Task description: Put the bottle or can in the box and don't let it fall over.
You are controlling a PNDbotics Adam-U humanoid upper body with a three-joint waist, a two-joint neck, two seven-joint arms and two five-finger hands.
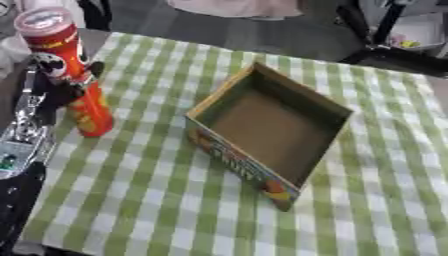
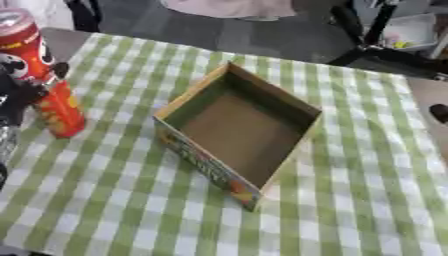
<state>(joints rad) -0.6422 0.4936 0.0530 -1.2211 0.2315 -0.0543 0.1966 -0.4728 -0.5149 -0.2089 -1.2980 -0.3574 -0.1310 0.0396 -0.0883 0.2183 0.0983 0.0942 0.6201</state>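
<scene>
My left hand (image 1: 63, 85) had its fingers wrapped around the upright red can (image 1: 68, 70), left of the open box (image 1: 267, 127); I couldn't tell whether the right hand (image 2: 439, 113) was open or clenched.

Can (image 1: 68, 70) left of box (image 1: 268, 126)

The left hand (image 2: 19, 95) has dark fingers (image 2: 59, 70) wrapped round a tall red can (image 2: 42, 80), which stands upright at the left edge of the green-checked counter (image 2: 367, 200). An open box (image 2: 241, 132) sits apart to its right.
</scene>
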